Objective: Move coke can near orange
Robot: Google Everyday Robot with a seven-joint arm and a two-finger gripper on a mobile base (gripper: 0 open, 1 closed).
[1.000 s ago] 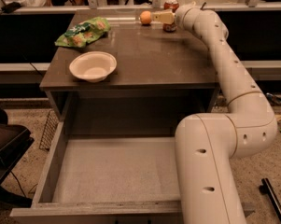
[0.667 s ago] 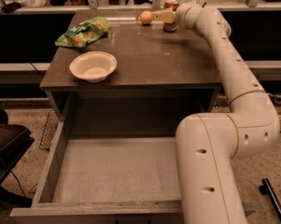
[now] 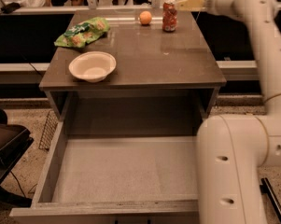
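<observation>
Standing upright near the far edge of the counter (image 3: 144, 55), at about 1 o'clock from its middle, the coke can (image 3: 169, 16) has the orange (image 3: 145, 17) just beside it at its 9 o'clock, with a narrow strip of bare surface between them. Judged from that spacing, the can sits where the task wants it. It is close to the fruit yet not pressing on it, which would risk nudging a round thing into a roll.

The claw (image 3: 186, 3) hangs at the can's 2 o'clock, a little above its silver top and clear of its side. I cannot tell whether the claw is apart or together, but it holds nothing. Its place on the side away from the orange looks sensible, since the arm (image 3: 266, 55) reaches in from 3 o'clock and so need not cross over the fruit.

The can carries pale markings on its red side, none of them readable. The green snack bag (image 3: 82, 31) at 10 o'clock shows print but no legible name. A white bowl (image 3: 92, 66) rests at 8 o'clock, well apart from the pair, and the drawer (image 3: 126, 171) below stands pulled out.
</observation>
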